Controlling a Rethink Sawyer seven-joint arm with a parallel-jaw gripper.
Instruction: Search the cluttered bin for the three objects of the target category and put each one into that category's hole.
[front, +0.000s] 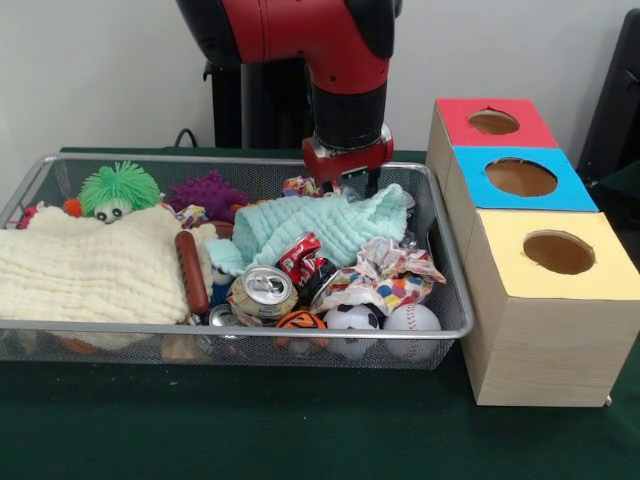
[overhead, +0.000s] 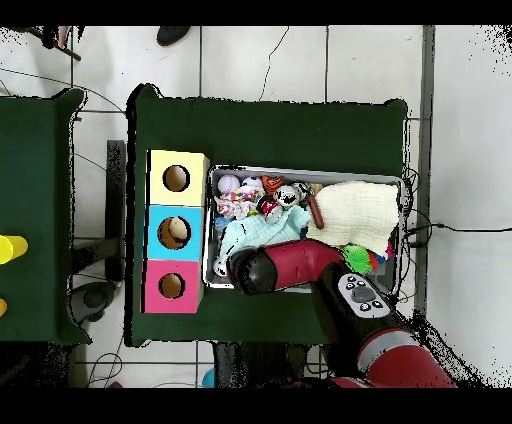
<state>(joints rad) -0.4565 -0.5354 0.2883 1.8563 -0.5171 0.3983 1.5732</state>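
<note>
The wire mesh bin (front: 230, 328) lies across the green table and also shows in the overhead view (overhead: 300, 172). No clear plastic bottle shows in either view; cloths and clutter cover much of the bin's floor. My gripper (front: 352, 183) hangs low at the bin's far right side, just behind a mint cloth (front: 320, 225). The gripper is open. In the overhead view the arm (overhead: 290, 265) covers it. The blue-topped box's hole (front: 520, 177) is right of the bin, in the middle of a row of three boxes, and shows in the overhead view (overhead: 174, 232).
A cream cloth (front: 90, 265) fills the bin's left half. Crushed cans (front: 262, 290), a crumpled wrapper (front: 385, 275), small balls (front: 352, 320), a green fuzzy toy (front: 118, 188) and a purple spiky toy (front: 205, 192) lie around. The red-topped box (front: 495, 122) and yellow-topped box (front: 558, 252) flank the blue one.
</note>
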